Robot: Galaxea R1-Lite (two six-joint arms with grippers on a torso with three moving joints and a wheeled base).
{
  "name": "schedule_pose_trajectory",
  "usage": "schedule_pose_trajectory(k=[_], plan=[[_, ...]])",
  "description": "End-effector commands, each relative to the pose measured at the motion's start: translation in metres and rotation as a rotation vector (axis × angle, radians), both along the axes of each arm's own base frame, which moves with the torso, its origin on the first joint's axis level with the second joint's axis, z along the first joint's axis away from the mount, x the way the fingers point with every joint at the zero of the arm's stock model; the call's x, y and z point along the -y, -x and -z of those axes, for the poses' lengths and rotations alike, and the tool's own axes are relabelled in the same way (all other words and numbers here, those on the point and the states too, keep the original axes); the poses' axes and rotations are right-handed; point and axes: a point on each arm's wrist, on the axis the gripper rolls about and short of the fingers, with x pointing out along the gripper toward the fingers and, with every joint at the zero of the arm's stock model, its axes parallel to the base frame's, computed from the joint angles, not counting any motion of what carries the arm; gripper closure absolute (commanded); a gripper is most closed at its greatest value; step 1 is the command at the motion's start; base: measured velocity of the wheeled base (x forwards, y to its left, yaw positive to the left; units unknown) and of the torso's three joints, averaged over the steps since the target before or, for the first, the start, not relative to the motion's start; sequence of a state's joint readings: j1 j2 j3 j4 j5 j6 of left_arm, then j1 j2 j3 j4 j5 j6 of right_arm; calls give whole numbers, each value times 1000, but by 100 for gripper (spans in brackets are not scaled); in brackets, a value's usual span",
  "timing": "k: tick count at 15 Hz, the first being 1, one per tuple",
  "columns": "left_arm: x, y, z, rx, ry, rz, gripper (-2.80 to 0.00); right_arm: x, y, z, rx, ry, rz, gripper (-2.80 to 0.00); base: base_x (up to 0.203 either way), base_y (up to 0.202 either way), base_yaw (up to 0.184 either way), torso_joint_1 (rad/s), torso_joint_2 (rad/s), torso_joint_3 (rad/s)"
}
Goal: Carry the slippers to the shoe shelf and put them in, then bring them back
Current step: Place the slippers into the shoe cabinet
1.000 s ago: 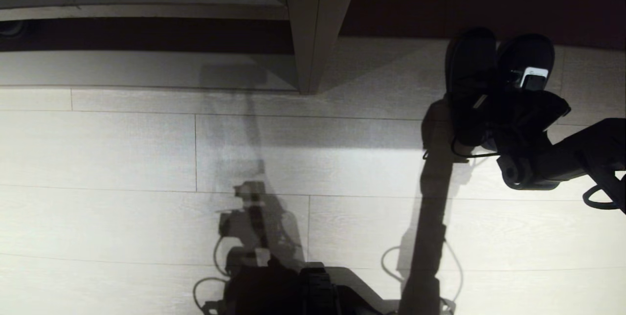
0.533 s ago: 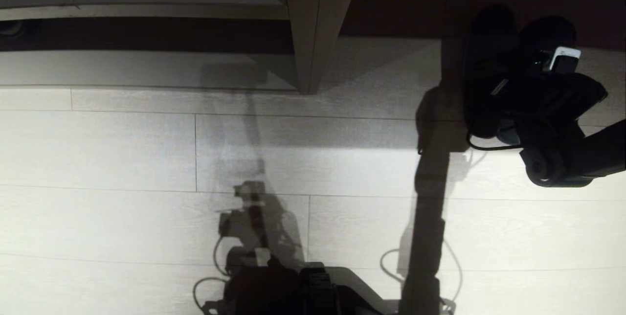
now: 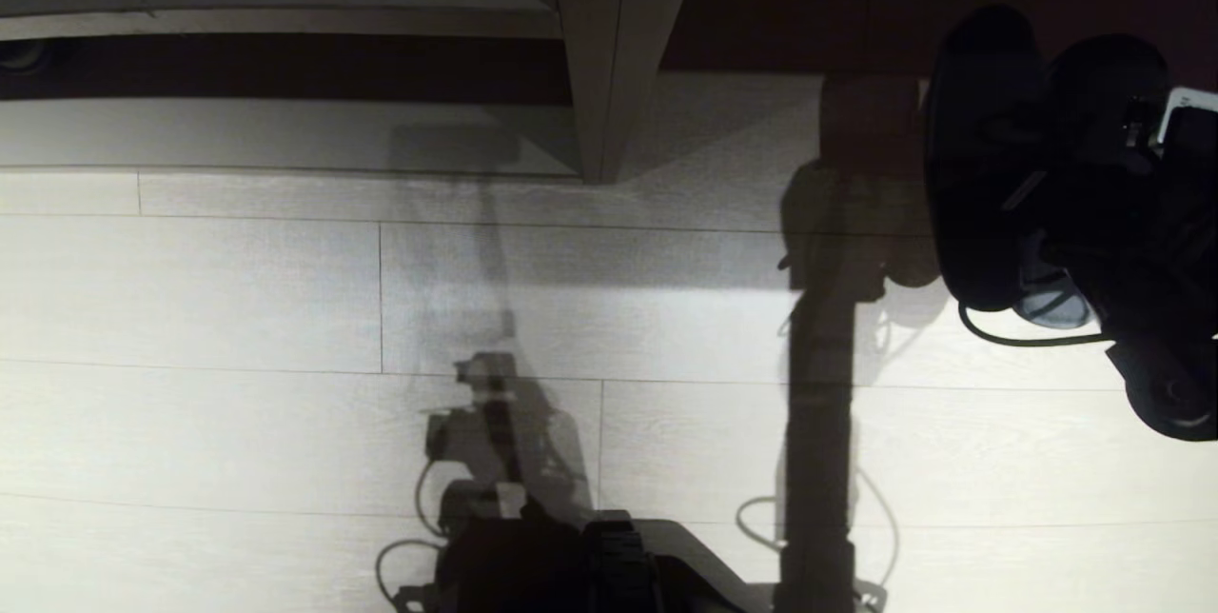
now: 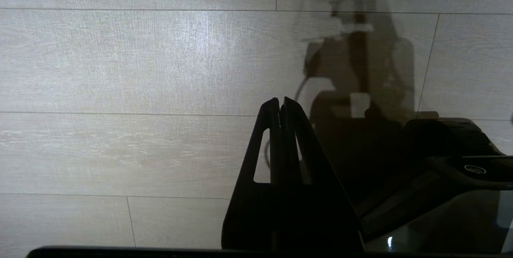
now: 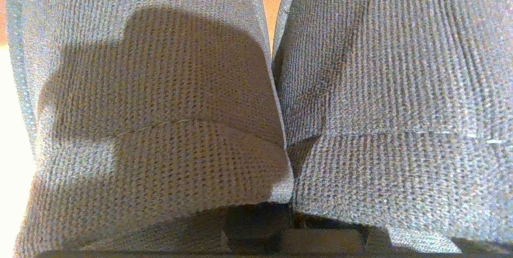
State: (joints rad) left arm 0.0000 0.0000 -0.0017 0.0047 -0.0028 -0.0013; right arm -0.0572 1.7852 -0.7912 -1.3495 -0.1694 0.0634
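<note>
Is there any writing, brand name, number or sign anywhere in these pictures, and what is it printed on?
None can be read.
The slippers in the right gripper show only plain woven fabric and a seam.
A small ring-shaped mark on the robot's dark body is a symbol, not text.
The floor, the shoe shelf and the left gripper bear no lettering.

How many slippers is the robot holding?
2. Both slippers hang side by side from the right gripper, at the right of the head view; the right wrist view shows their fabric tops touching.
</note>
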Motion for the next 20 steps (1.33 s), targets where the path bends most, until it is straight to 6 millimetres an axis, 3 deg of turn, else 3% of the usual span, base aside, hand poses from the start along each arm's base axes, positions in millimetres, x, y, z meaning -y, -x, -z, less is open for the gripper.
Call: schedule_pose_trajectory(k=[1,3,5,11,17,20], plan=[[0,0,0,0,0,0,0,-11,34,-4,-1,2,-30,0,0,0,0,0,0,0],[0,0,0,0,0,0,0,-23,61,4,-37,14,-70,0,0,0,0,0,0,0],[0,0,0,0,0,0,0,-27,71,6,-55,29,-82,0,0,0,0,0,0,0],[0,0,0,0,0,0,0,-27,177,9,-95,79,-98,0,0,0,0,0,0,0],[0,0,0,0,0,0,0,-22,264,43,-166,128,-111,0,0,0,0,0,0,0],[0,0,0,0,0,0,0,-20,295,76,-199,170,-80,0,0,0,0,0,0,0]])
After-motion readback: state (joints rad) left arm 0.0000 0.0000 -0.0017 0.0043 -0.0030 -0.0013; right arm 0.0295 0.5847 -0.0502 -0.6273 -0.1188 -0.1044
